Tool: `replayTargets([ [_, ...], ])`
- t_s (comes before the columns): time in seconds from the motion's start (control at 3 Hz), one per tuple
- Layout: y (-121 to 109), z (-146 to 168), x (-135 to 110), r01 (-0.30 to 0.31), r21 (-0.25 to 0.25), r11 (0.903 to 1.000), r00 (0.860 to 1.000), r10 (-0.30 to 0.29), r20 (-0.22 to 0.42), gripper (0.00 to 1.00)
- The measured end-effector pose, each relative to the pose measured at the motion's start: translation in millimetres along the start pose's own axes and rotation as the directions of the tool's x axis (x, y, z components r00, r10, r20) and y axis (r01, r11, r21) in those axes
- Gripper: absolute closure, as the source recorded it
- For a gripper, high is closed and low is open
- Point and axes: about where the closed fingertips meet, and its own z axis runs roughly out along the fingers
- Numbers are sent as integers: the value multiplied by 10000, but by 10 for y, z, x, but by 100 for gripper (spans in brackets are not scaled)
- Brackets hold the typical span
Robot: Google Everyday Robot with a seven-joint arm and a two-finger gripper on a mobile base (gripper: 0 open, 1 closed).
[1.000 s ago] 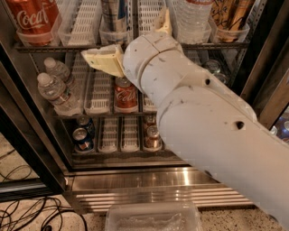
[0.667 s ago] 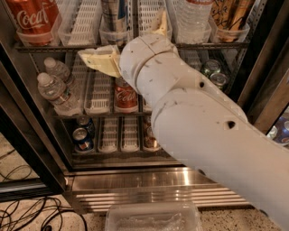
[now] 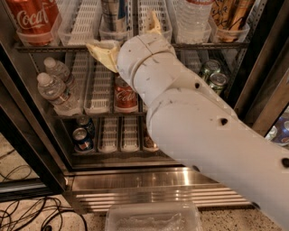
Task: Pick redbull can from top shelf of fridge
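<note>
Inside the fridge, the arm has moved slightly since a second ago. The claw sits at the top shelf, spread wide and gripping nothing. The redbull can stands in its tray lane just above the claw, between its fingers.

Arm outstretched, hand spread, upper centre

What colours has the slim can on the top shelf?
Silver with blue, in the camera view; the open gripper is just below this redbull can.
</note>
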Motion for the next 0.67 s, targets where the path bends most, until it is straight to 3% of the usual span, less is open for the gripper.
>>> replayTargets([
  [0.67,-15,69,-33,162,93,9998,9998,-163,98,22],
])
